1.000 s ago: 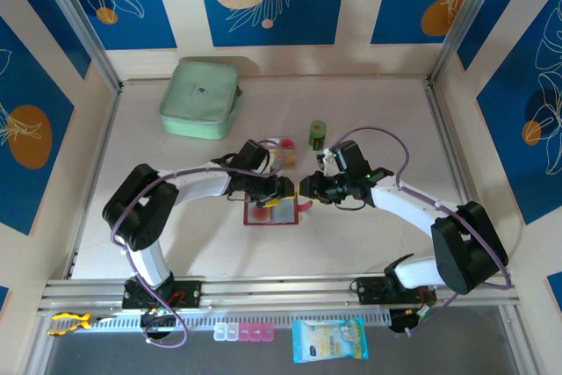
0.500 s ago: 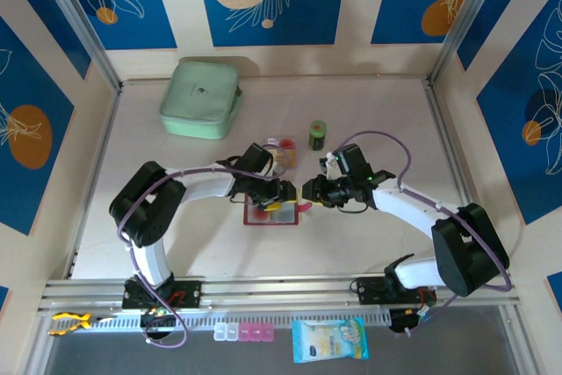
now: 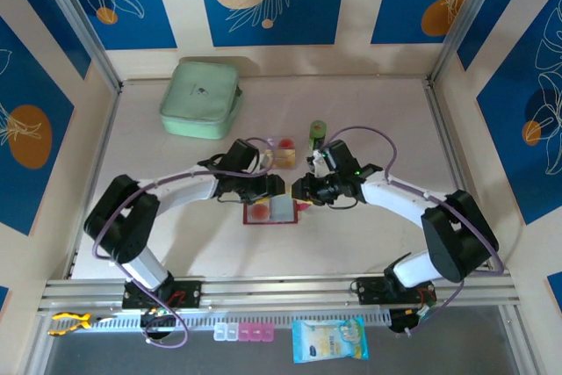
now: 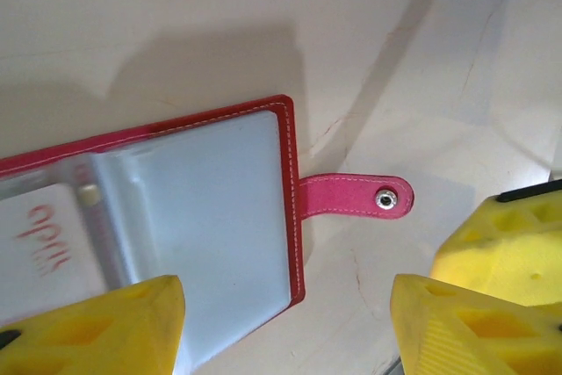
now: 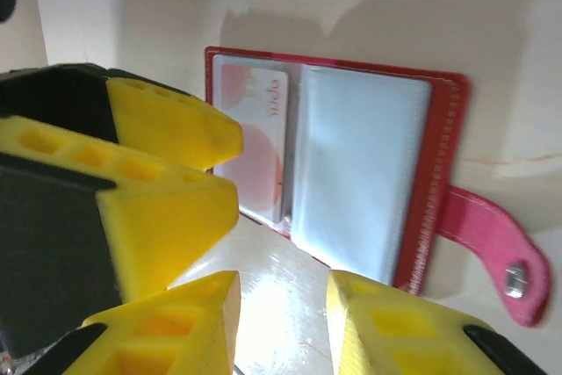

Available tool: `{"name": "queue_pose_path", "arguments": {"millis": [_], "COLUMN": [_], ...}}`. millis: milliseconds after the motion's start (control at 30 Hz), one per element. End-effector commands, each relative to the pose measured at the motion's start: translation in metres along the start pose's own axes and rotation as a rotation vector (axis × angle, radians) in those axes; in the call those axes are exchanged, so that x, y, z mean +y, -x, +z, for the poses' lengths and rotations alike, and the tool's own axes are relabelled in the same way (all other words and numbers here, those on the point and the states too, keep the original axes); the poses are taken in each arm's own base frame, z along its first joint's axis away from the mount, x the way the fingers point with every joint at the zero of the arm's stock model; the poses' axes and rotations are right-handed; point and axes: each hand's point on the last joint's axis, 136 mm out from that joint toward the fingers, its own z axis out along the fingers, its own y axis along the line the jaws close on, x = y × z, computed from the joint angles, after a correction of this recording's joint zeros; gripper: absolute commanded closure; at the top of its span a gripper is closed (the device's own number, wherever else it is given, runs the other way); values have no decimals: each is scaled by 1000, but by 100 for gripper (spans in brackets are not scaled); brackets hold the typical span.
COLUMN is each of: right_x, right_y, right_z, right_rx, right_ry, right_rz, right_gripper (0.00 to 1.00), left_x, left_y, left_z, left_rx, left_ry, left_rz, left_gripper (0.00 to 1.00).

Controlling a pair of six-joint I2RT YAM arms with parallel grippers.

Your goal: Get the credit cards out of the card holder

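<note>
The dark red card holder (image 3: 272, 212) lies open on the table, its snap tab (image 4: 356, 198) stretched out to the right. One credit card (image 5: 255, 148), white with red shapes, sits in the left clear sleeve; the right sleeve (image 4: 211, 217) looks bare. A yellowish card (image 3: 284, 157) lies on the table just beyond the holder. My left gripper (image 3: 270, 185) hovers over the holder's far edge, open (image 4: 285, 331), with nothing between its fingers. My right gripper (image 3: 299, 191) stands close beside it at the holder's far right corner, also open (image 5: 281, 322) and holding nothing.
A mint-green zip case (image 3: 202, 98) rests at the far left. A small green cylinder (image 3: 317, 134) stands beyond the right gripper. The two grippers' yellow fingers nearly touch over the holder. A blue packet (image 3: 328, 340) and pill boxes (image 3: 244, 332) lie below the rail.
Both grippers have shifted away from me and a little left, off the holder's middle, so more of its open sleeves shows. Their openings look unchanged.
</note>
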Motion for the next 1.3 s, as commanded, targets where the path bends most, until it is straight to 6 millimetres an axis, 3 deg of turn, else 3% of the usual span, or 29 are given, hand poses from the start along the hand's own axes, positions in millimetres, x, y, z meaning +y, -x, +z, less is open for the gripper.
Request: {"name": "queue_pose_path", "arguments": {"millis": [0, 233, 667, 967, 1267], "right_x": [13, 25, 29, 19, 15], "right_y": [1, -3, -6, -4, -7], "right_z": [9, 36, 75, 87, 96], "right_rx": [25, 78, 152, 166, 186], "right_ry": [0, -22, -55, -103, -102], "right_rz": [-14, -28, -8, 0, 12], "right_gripper": [68, 70, 75, 76, 76], "left_x": [23, 55, 81, 96, 100], "left_y": [-3, -6, -19, -28, -32], "left_z": [-12, -26, -13, -10, -12], "left_rx": [-19, -35, 16, 50, 59], "left_ry": [38, 46, 54, 98, 103], "left_rz": [-12, -72, -112, -138, -146], "left_gripper": [38, 45, 77, 83, 85]}}
